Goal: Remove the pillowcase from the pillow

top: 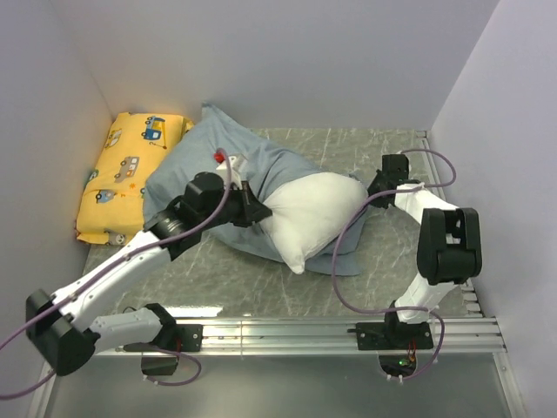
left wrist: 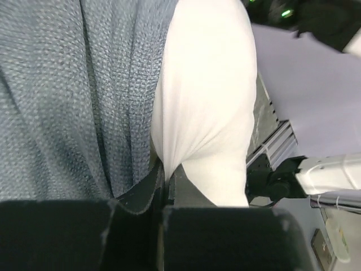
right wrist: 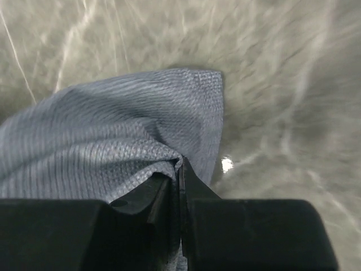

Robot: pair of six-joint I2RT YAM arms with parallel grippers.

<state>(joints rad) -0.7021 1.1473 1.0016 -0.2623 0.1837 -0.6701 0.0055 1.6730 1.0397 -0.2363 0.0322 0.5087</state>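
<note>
The grey-blue pillowcase (top: 209, 161) lies crumpled across the table's middle, with the white pillow (top: 312, 213) sticking out of it toward the front right. My left gripper (top: 258, 209) is shut on a pinch of the white pillow (left wrist: 203, 101), right beside the pillowcase fabric (left wrist: 73, 96). My right gripper (top: 376, 185) is shut on an edge of the pillowcase (right wrist: 118, 130), just above the marbled table. More pillowcase lies under the pillow at the front right (top: 348, 257).
A yellow cushion with cartoon vehicles (top: 126, 174) leans in the back left corner. White walls close in the back and both sides. The marbled tabletop (top: 218, 279) meets an aluminium rail (top: 287, 331) at the near edge. The right arm's cable (top: 339, 261) loops over the fabric.
</note>
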